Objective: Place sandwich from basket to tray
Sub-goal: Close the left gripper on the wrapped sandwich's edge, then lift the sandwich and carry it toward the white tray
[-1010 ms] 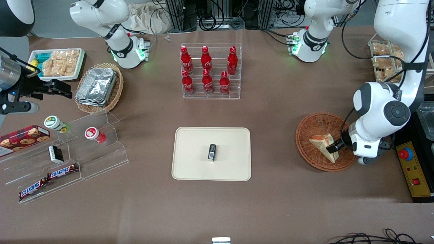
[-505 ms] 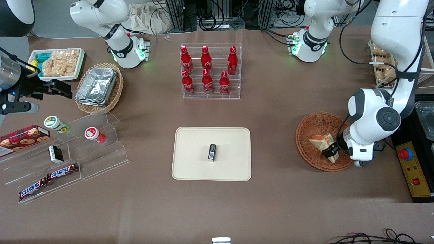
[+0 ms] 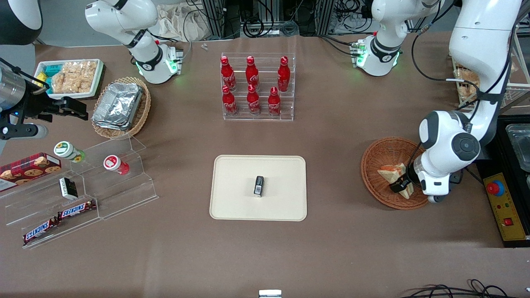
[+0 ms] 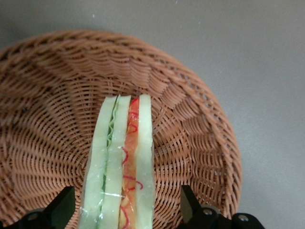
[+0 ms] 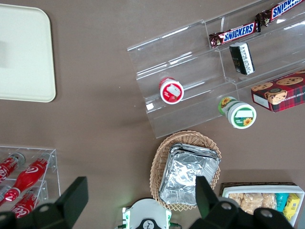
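Above the basket (image 3: 379,159), still coming down, is the left arm's pincer (image 3: 401,186), its two black fingers (image 4: 61,206) spread wide on either side of the sandwich (image 3: 393,174). In the left wrist view the sandwich (image 4: 121,164) stands on edge between the fingertips with a gap of bare wicker showing on each side, so neither pad touches the bread. Its cut edge faces the camera there, showing pale bread slices with a green layer and a red-orange layer between them.

The basket (image 4: 190,119) is a round reddish-brown wicker bowl resting on the brown counter (image 3: 339,136) toward the working arm's end. The sandwich lies inside it, near the middle of the bowl.

The tray (image 3: 236,174), cream-beige with rounded corners, lies flat near the middle of the counter, well apart from the basket. A small dark packet (image 3: 258,185) lies on it, near its centre.

Farther from the front camera than the tray stands a clear rack of red bottles (image 3: 252,87). Toward the parked arm's end are a clear stepped stand (image 3: 124,182) with chocolate bars (image 3: 76,210) and small jars, a tan oval basket with foil pans (image 3: 118,103), and a white tray of snacks (image 3: 70,76).
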`<state>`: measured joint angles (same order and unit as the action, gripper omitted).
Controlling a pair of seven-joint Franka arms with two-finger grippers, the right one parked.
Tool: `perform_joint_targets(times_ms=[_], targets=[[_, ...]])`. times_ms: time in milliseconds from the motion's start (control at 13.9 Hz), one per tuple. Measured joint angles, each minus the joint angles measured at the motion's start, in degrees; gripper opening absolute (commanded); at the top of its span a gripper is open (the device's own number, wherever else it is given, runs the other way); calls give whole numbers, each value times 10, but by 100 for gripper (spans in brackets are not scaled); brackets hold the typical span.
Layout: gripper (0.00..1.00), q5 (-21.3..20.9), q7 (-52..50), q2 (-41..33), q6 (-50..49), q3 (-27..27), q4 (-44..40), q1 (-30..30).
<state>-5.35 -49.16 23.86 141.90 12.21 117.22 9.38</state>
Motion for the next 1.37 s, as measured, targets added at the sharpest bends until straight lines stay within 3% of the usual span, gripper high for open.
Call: perform_joint_targets(times_ms=[72,144,289,866,1082,1371], targets=[[35,0,-1,0,6,0,6,0],[31,0,-1,0,7,0,8,0],[2,0,-1,-1,7,1,8,0],[0,-1,72,-47,-43,5,-3,-1],[0,-1,136,-79,-164,8,-63,-1],[0,-1,232,-86,-322,24,-204,-22]])
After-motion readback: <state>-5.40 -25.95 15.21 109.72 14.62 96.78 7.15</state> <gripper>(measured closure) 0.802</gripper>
